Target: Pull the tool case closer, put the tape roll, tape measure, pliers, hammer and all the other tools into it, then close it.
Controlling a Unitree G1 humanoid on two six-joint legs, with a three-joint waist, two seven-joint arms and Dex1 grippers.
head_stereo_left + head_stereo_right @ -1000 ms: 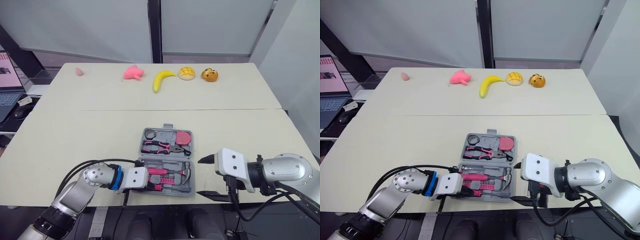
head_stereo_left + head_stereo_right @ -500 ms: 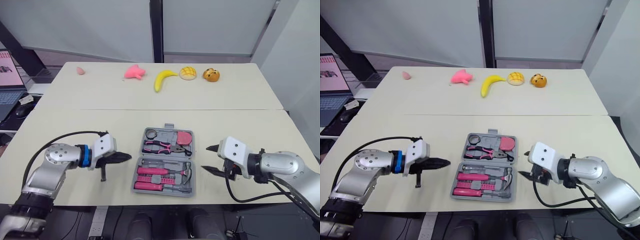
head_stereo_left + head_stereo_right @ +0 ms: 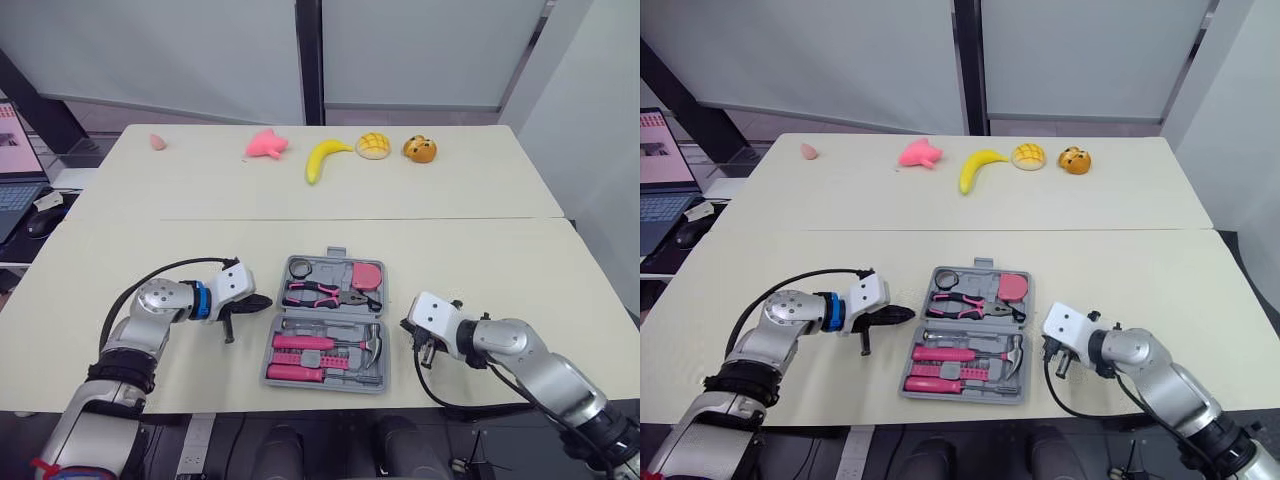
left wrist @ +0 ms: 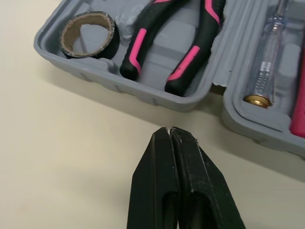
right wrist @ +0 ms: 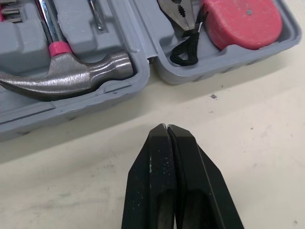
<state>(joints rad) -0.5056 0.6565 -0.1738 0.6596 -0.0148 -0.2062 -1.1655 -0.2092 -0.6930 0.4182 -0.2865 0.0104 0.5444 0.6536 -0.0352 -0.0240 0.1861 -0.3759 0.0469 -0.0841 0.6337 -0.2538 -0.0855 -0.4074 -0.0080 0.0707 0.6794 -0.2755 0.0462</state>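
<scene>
Your tool case [image 4: 157, 98] lies open on the table [image 3: 150, 260] near its front edge, between your two arms. The tape roll [image 4: 88, 51], pliers [image 4: 138, 47] and tape measure [image 5: 240, 21] sit in its far half, the hammer [image 5: 71, 78] in the near half. Your left gripper [image 4: 171, 131] is just beside the case's left side, fingers pressed together and empty. Your right gripper [image 5: 167, 128] is just off the right side, likewise pinched closed on nothing.

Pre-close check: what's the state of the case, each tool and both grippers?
tool case: open, lying flat
tape roll: seated in the case
pliers: seated in the case
tape measure: seated in the case
hammer: seated in the case
left gripper: shut, empty, beside the case
right gripper: shut, empty, beside the case
</scene>
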